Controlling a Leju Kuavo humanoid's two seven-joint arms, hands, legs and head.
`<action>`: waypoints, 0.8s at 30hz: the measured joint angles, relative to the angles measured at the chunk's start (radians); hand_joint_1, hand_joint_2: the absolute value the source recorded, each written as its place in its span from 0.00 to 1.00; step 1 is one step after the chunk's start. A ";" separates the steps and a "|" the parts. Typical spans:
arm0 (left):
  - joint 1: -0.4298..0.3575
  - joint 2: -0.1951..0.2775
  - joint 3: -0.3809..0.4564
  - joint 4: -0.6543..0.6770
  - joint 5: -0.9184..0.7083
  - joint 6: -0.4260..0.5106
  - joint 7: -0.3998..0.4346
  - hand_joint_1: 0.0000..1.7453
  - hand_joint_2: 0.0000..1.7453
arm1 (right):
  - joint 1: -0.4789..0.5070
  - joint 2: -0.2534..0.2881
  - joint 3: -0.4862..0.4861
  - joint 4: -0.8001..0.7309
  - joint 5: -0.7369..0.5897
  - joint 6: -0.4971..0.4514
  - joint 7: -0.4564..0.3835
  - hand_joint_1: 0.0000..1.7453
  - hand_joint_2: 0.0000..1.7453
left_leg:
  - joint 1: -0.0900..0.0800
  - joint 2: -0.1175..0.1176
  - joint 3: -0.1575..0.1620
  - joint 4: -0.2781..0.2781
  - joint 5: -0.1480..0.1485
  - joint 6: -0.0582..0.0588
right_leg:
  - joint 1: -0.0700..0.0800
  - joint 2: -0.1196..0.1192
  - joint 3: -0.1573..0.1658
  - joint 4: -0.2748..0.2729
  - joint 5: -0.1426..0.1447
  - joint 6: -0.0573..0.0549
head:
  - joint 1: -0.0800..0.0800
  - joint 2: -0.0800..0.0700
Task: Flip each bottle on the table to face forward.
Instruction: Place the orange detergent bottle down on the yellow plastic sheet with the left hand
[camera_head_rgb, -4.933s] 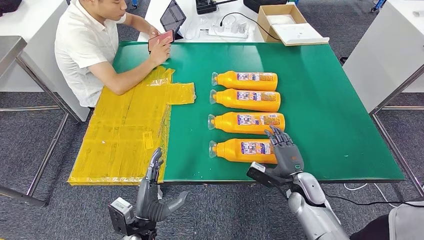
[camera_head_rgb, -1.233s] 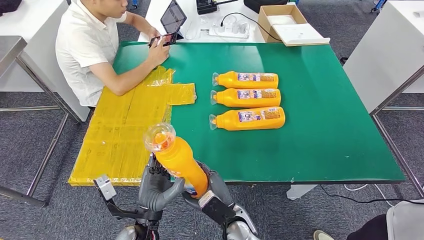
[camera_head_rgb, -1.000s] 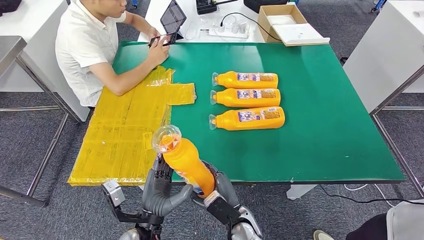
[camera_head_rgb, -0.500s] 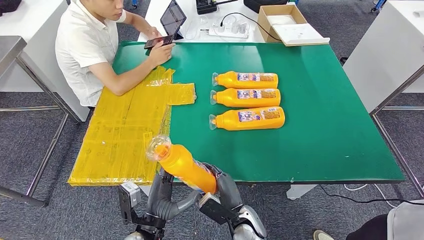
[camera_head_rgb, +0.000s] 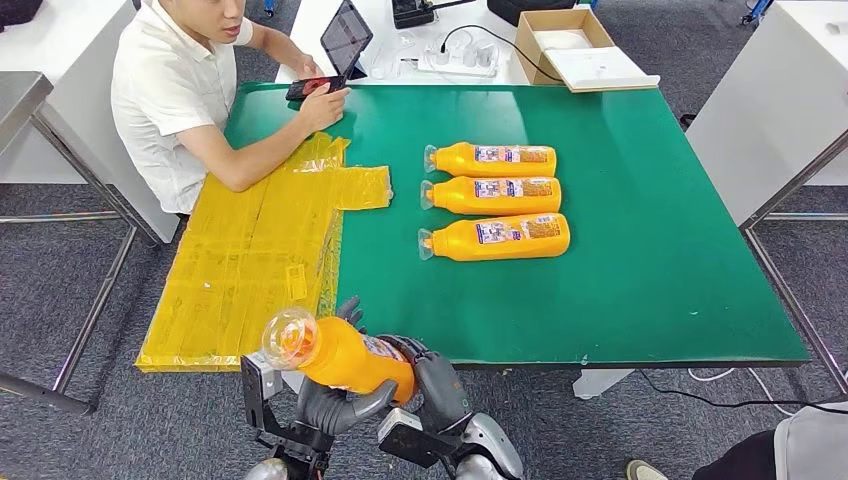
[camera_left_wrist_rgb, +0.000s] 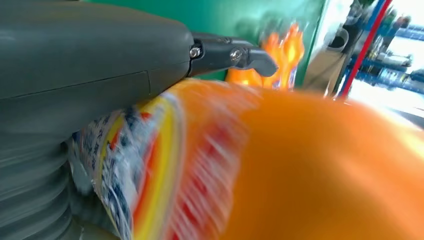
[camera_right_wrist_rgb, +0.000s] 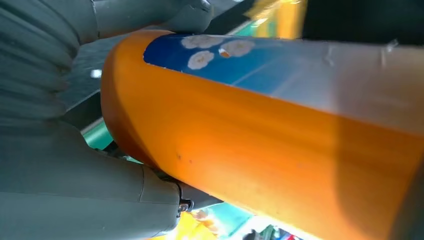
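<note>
Still tilted, with its cap end raised, the orange plastic bottle with a clear domed cap now sits lower, off the near edge of the green tabletop, its cap pointing to the robot's left. Both robot hands hold it: the left robot hand cradles the body from beneath with its fingers open and extended past it, and the right robot hand grips the base end. In the left wrist view the printed label lies against the palm; the picture is blurred, which suggests the bottle is turning.

My judgement is that the bottle is rigid and smooth, full enough to have some weight, and liable to slip if rolled in a loose grip. The label band and flat base look the surest places to hold, while the thin neck and cap look poor ones.

Counting gives four bottles: this one and three matching orange bottles lying in a row on the tabletop, labels up, caps to the left. One yellow plastic sheet covers the tabletop's left part, where one seated person holds one phone.
</note>
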 joint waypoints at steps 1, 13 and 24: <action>0.000 -0.003 0.001 0.000 0.028 -0.014 0.000 0.00 1.00 | 0.003 0.005 0.002 -0.002 -0.015 -0.001 -0.016 1.00 1.00 | 0.000 0.000 0.000 0.000 0.000 0.000 | 0.000 0.000 0.000 0.000 0.000 0.000 | 0.000 0.000; 0.005 -0.013 0.020 -0.062 0.112 0.029 -0.053 1.00 1.00 | -0.018 0.030 0.040 0.013 -0.109 0.027 -0.049 0.10 1.00 | 0.000 0.000 0.000 0.000 0.000 0.000 | 0.000 0.000 0.000 0.000 0.000 0.000 | 0.000 0.000; -0.001 -0.016 0.049 -0.065 0.118 0.081 -0.064 1.00 1.00 | -0.019 0.032 0.081 0.038 -0.127 0.059 -0.055 0.00 0.00 | 0.000 0.000 0.000 0.000 0.000 0.000 | 0.000 0.000 -0.001 0.000 0.000 0.000 | 0.000 0.000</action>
